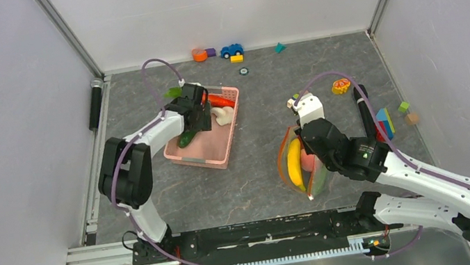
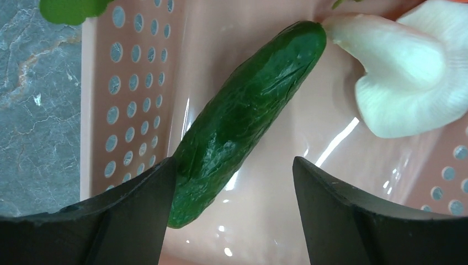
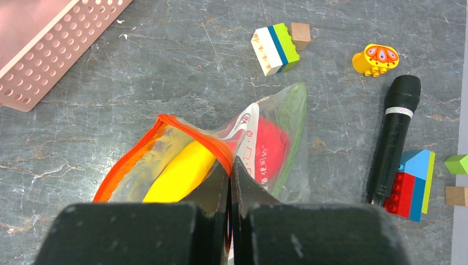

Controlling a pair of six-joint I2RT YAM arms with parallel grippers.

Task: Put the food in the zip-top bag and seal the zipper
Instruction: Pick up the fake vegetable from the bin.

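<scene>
Over the pink basket [image 2: 138, 66] the left hand [image 2: 234, 182] spreads wide astride a green cucumber [image 2: 245, 110] beside a white mushroom [image 2: 408, 83], while the right hand [image 3: 230, 182] pinches the orange-red zipper [image 3: 165, 130] of the zip-top bag [image 3: 276, 149], banana [image 3: 176, 174] inside, on the desk [image 3: 165, 72].

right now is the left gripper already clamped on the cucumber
No, the left gripper stands open, its fingers either side of the cucumber lying in the pink basket.
</scene>
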